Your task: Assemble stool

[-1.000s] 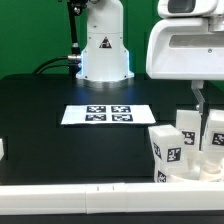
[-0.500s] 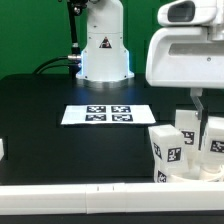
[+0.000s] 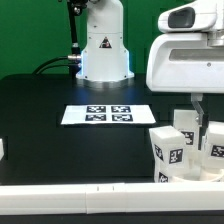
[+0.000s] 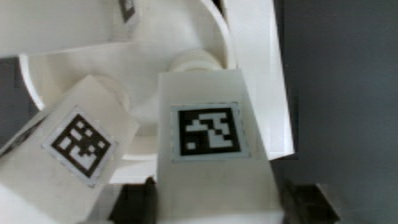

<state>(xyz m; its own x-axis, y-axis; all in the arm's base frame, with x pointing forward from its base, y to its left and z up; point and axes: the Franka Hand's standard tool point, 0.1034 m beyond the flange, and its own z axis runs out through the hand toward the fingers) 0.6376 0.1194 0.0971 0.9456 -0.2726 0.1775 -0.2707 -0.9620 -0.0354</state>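
At the exterior view's right, several white stool legs with square tags stand close together, among them a front leg (image 3: 167, 150) and a middle leg (image 3: 186, 128). The round seat (image 3: 192, 176) lies under them, mostly hidden. My gripper (image 3: 200, 125) hangs down among the legs; one finger (image 3: 200, 112) shows between two of them. In the wrist view, my gripper (image 4: 217, 205) has its dark pads (image 4: 135, 205) pressed on both sides of an upright tagged leg (image 4: 214, 130). A second tagged leg (image 4: 80, 140) leans beside it, and part of the white seat (image 4: 178, 35) shows beyond.
The marker board (image 3: 108, 114) lies on the black table in the middle. The arm's white base (image 3: 103, 45) stands behind it. A white ledge (image 3: 80, 197) runs along the front edge. A small white piece (image 3: 2, 150) sits at the left edge.
My gripper and the white hand above it have moved slightly downward among the legs. The other legs have shifted slightly, and the marker board has not moved.
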